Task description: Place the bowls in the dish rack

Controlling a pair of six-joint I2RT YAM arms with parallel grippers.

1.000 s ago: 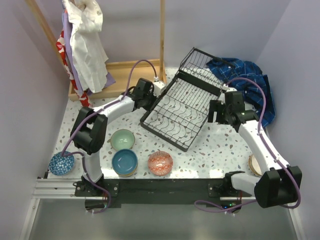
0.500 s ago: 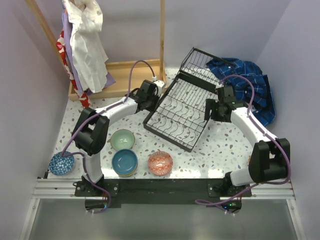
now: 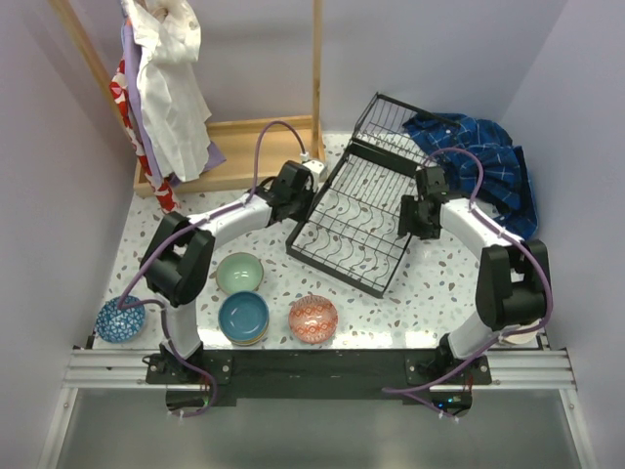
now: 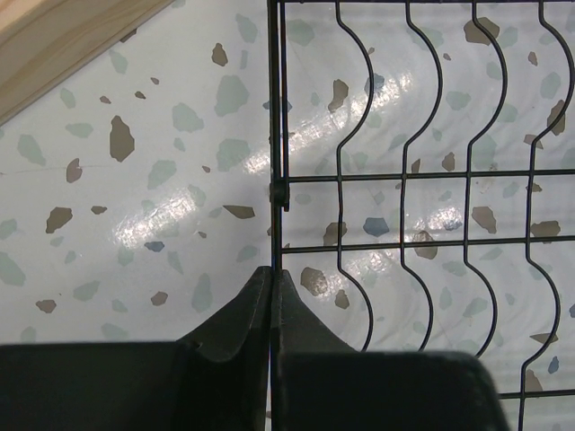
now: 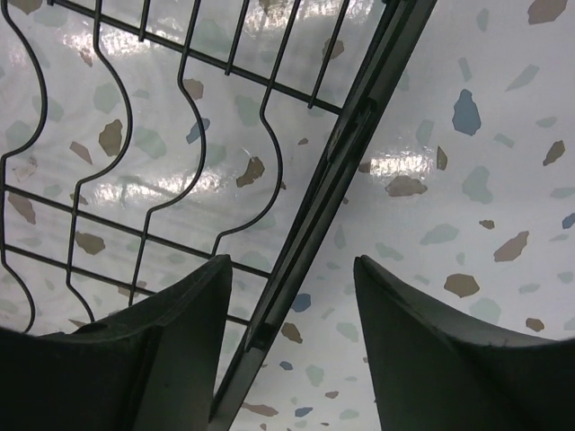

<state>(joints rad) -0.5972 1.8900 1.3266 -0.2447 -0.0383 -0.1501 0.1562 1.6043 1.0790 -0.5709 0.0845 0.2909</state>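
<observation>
The black wire dish rack [image 3: 354, 221] lies slantwise on the speckled table, its hinged end panel [image 3: 389, 121] raised at the far end. My left gripper [image 3: 300, 190] is shut on the rack's left rim wire [image 4: 273, 135], which runs between the fingertips [image 4: 243, 310]. My right gripper [image 3: 409, 222] is open, its jaws either side of the rack's right side rail [image 5: 350, 153] without touching it. A pale green bowl [image 3: 239, 272], a teal blue bowl [image 3: 243, 316], a red-orange patterned bowl [image 3: 312, 319] and a dark blue speckled bowl [image 3: 120, 319] sit near the front left.
A wooden-framed clothes stand [image 3: 315, 68] with hanging garments [image 3: 171, 88] stands at the back left. A blue plaid cloth [image 3: 488, 166] lies at the back right, beside the rack. Purple walls close in on both sides.
The rack has slid a little to the right with my left gripper on its rim. The right arm has folded in, and its gripper has come left to the rack's right rail.
</observation>
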